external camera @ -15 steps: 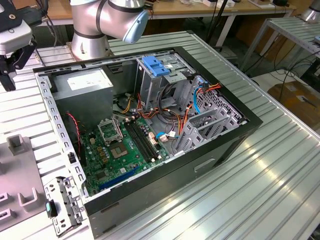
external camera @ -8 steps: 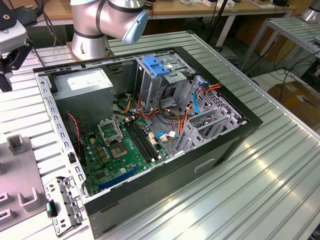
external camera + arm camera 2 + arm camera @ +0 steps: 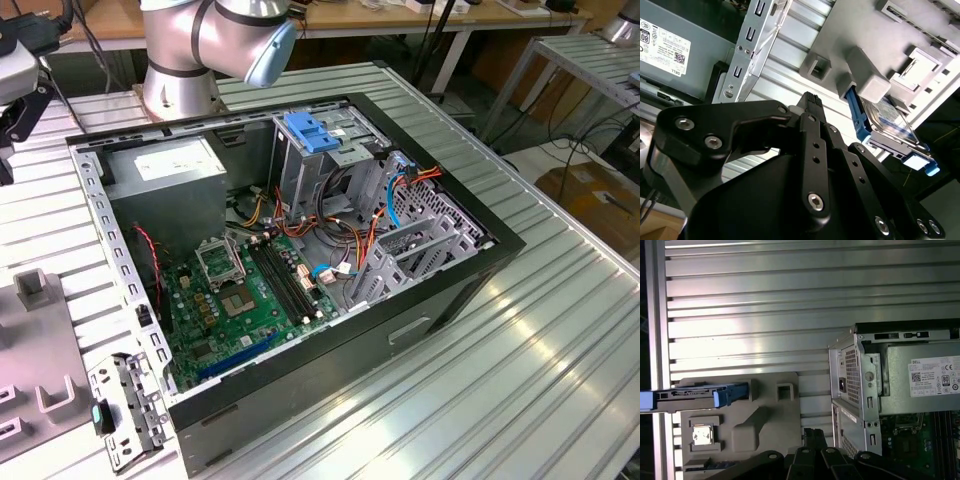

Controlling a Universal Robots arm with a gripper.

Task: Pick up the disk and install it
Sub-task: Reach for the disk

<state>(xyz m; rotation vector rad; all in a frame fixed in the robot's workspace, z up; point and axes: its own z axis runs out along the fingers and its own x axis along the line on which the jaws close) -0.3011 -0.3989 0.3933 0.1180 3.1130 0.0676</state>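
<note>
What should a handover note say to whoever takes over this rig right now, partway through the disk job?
The gripper: fingers shut, holding nothing, over the table near the grey fixture, apart from the disk.
The disk: standing on edge in the grey fixture, outside the computer case.
Done: nothing that shows; the disk is not yet picked up.
Left: the pick-up and the install.
</note>
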